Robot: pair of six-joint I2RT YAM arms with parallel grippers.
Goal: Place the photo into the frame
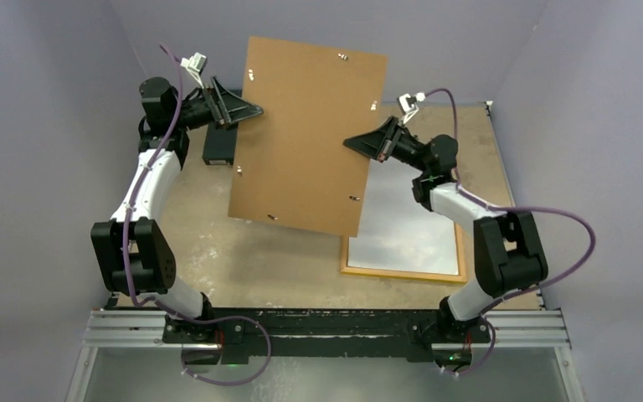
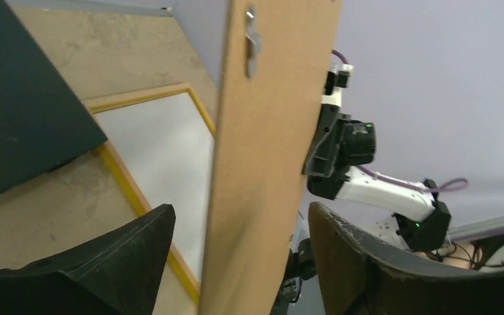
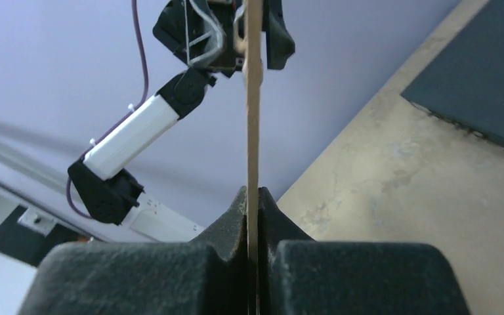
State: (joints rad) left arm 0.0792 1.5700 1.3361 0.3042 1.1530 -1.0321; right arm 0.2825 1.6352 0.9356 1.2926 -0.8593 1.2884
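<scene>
Tan, scuffed tabletop enclosed by lilac walls, with 2 arms bolted to a metal rail at the near edge.

Right of centre, the frame lies flat on the table. Its yellow-orange border surrounds a pale, cloud-mottled surface, and whether this is the photo or the bare pane cannot be told. The frame's far-left part is hidden in the top view.

Above the table, a brown backing board is held in the air, tilted, with small metal clips along its edges. It overlaps the frame's far-left corner in the top view.

The right gripper pinches the board's right edge, its 2 fingers pressed against either face.

The left gripper sits at the board's left edge. Its 2 fingers are spread, with the board edge standing between them and a gap on both sides.

Farther back on the left, a flat black box rests closed on the table, so its contents are not visible.
</scene>
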